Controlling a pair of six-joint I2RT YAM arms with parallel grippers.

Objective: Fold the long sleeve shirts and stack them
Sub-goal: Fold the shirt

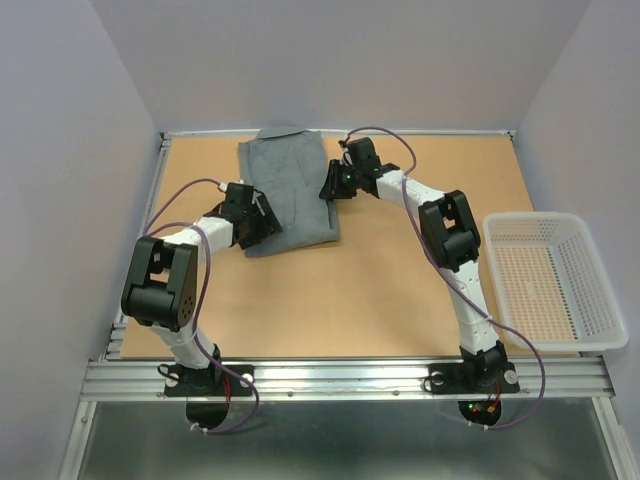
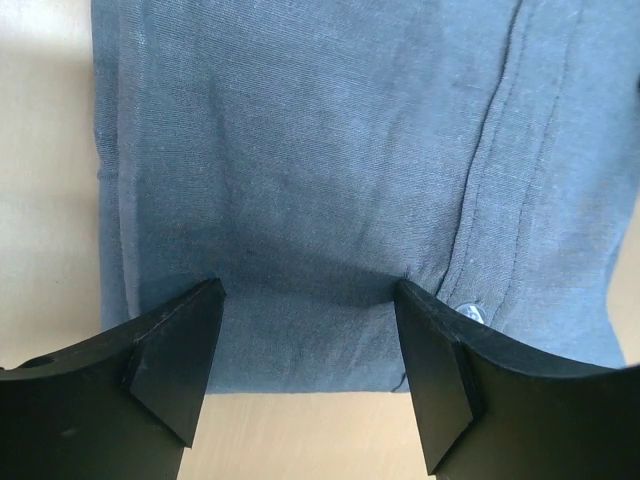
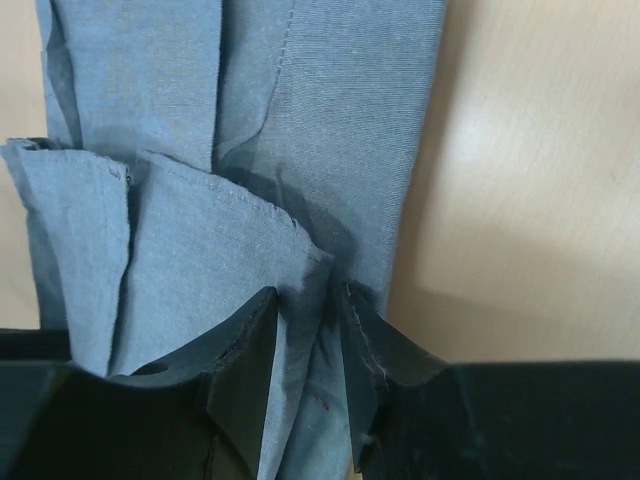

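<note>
One grey long sleeve shirt (image 1: 290, 190) lies folded into a narrow strip on the far part of the table, collar end at the back. My left gripper (image 1: 262, 222) is at its near left corner. In the left wrist view it stands open (image 2: 310, 295), its fingers straddling the near hem of the shirt (image 2: 320, 150), with a pale button (image 2: 470, 312) beside the right finger. My right gripper (image 1: 333, 188) is at the strip's right edge. In the right wrist view it is closing (image 3: 308, 300) on a raised fold of the shirt (image 3: 330, 100), cloth bunched between the fingers.
A white mesh basket (image 1: 600, 300) stands at the table's right edge, nothing visible in it. The brown table (image 1: 380, 290) is bounded by walls at the back and sides. Purple cables loop above both arms.
</note>
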